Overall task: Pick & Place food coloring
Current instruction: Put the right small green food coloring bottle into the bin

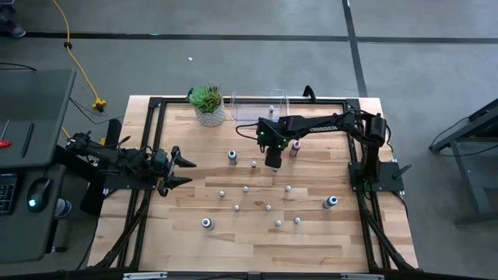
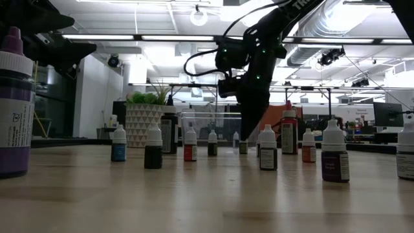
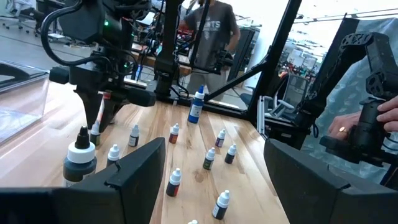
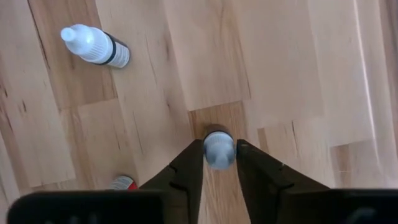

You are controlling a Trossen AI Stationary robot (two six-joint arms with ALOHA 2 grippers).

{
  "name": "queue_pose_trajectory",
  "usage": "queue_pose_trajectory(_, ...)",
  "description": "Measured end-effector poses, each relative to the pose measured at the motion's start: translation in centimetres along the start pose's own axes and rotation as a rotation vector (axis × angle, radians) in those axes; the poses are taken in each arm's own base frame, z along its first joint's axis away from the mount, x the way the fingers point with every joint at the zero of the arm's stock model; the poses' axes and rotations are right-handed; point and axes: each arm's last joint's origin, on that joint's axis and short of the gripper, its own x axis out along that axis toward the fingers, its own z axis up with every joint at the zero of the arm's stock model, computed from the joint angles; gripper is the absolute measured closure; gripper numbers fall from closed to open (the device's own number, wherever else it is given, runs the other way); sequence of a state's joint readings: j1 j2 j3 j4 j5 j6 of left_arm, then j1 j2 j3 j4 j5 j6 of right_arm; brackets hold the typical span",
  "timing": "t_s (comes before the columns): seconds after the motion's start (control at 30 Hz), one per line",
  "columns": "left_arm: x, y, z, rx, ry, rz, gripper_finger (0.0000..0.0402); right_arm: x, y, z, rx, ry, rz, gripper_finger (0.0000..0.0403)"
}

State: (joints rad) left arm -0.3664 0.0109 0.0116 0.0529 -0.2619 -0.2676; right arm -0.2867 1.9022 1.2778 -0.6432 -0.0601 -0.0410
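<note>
Several tiny food coloring bottles [image 1: 246, 189] stand scattered on their bases over the wooden table; bigger ones with blue tops [image 1: 331, 202] and a red top [image 1: 295, 146] stand among them. My right gripper [image 1: 273, 165] points straight down over the table's middle, closing on one small white-capped bottle [image 4: 218, 149]. In the low view that bottle's body shows below the right gripper [image 2: 249, 145]. My left gripper [image 1: 187, 171] waits open near the left edge, its fingers level and pointing at the bottles [image 3: 175, 182]. My right gripper is closing on the small bottle's white cap [image 4: 217, 142] with its two fingertips [image 4: 189, 163], coming from above and pointing down. The bottle stands upright below the fingers. Its base is on the table.
A clear plastic bin [image 1: 261, 107] and a green potted plant [image 1: 208, 103] stand at the far edge. Another bottle [image 4: 96, 46] and a red-topped one [image 4: 123, 182] are close to the right gripper. A person [image 3: 211, 31] stands beyond the table; a hand [image 3: 388, 118] shows nearby.
</note>
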Motion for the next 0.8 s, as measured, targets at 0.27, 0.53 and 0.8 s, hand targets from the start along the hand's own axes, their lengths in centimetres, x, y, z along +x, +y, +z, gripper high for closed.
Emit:
queue_pose_trajectory(0.27, 0.0, 0.0, 0.0, 0.000, 0.000, 0.000, 0.0130, 0.0, 0.0, -0.1, 0.000, 0.005, 0.000, 0.0344)
queue_pose_trajectory(0.53, 0.0, 0.0, 0.0, 0.000, 0.000, 0.000, 0.0130, -0.2, 0.0, 0.0, 0.044, 0.000, 0.003, 0.0343)
queue_pose_trajectory(0.8, 0.0, 0.0, 0.0, 0.000, 0.000, 0.000, 0.0130, -2.3, 0.2, 1.7, 0.074, -0.039, 0.053, 0.0346)
